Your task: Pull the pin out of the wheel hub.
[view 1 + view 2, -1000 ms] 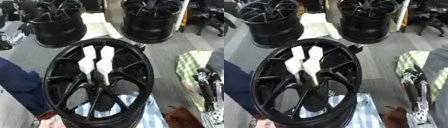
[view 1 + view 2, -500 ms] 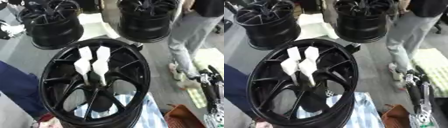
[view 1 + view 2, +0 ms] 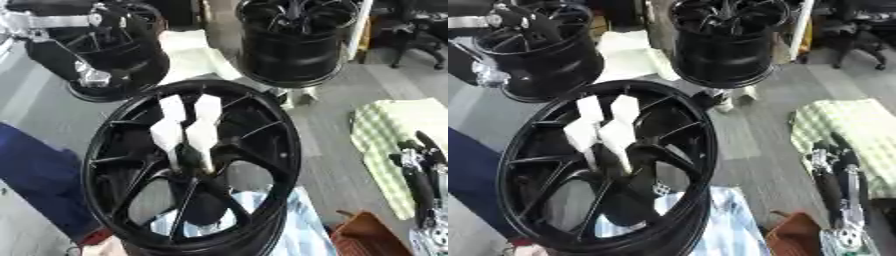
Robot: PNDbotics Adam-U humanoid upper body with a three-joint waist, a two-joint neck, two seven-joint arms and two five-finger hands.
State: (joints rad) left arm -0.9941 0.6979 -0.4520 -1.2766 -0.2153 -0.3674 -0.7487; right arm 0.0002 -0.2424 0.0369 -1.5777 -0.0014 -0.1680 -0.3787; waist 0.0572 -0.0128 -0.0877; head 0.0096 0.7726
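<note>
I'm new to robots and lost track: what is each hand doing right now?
Left hand: at the upper left, open.
Right hand: idle at the lower right, open, holding nothing.

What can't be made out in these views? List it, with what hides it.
- Hub centre, both views: the white pieces cover the middle of the wheel hub.
- Left hand, upper left: blurred against a far wheel; fine detail unreadable.
- Right hand, left eye view: partly cut by the right edge.
</note>
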